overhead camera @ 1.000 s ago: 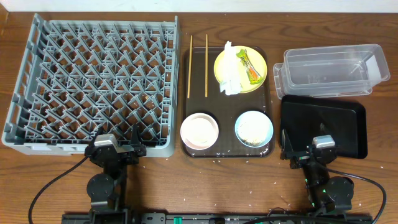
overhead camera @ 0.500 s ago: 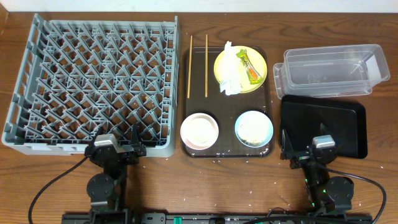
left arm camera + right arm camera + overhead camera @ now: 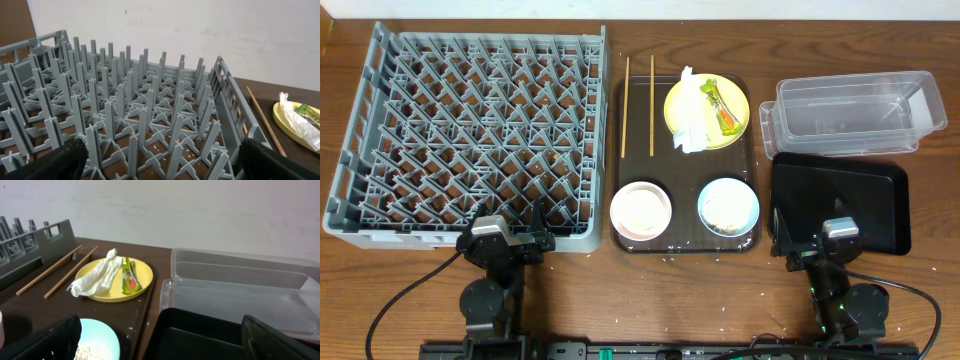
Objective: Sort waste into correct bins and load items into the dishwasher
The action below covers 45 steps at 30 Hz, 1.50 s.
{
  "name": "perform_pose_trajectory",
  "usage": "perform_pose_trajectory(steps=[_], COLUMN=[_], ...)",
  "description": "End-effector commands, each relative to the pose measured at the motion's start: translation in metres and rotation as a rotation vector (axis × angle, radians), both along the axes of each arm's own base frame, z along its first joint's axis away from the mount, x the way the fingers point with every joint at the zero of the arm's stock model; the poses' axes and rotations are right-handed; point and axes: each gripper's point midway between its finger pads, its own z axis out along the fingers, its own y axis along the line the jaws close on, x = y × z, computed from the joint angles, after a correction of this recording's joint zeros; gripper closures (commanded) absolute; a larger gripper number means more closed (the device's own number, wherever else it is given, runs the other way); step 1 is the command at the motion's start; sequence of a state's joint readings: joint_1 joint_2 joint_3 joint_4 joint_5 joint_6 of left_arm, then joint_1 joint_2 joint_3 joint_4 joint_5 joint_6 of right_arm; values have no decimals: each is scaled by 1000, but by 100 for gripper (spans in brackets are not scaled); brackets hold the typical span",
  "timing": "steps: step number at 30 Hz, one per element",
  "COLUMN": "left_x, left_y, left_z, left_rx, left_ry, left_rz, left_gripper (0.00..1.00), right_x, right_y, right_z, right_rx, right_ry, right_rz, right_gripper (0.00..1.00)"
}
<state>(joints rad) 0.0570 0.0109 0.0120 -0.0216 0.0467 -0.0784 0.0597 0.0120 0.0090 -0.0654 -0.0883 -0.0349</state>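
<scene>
Left jaws spread wide, holding nothing; right jaws the same. Grey dish rack [image 3: 470, 130] sits straight ahead of left jaws, close. Brown serving tray [image 3: 685, 170] lies on the table ahead, between the two pairs. Clear tub [image 3: 850, 115] is beyond the black tray [image 3: 870, 190], which lies just ahead of right jaws. Ahead-left of right jaws: yellow plate [image 3: 143, 274] carrying napkin [image 3: 95, 277] and wrapper [image 3: 127, 277]. Nearer are the white bowl [image 3: 640, 210] and the blue bowl [image 3: 728, 205] holding crumbs. Chopsticks [image 3: 652, 105] lie left of plate.

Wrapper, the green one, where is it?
Overhead, the wrapper lies on the yellow plate, right of the napkin, at the far right of the tray.
</scene>
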Motion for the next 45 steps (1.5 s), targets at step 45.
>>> perform_pose_trajectory(steps=[45], left_x=[21], left_y=[-80], left_z=[153], left_rx=[-300], left_ry=[456], left_rz=[-424], left_gripper=[2], right_x=[123], right_y=[105], right_z=[79], right_rx=[437], right_ry=[845], right_rz=[446], right_gripper=[1])
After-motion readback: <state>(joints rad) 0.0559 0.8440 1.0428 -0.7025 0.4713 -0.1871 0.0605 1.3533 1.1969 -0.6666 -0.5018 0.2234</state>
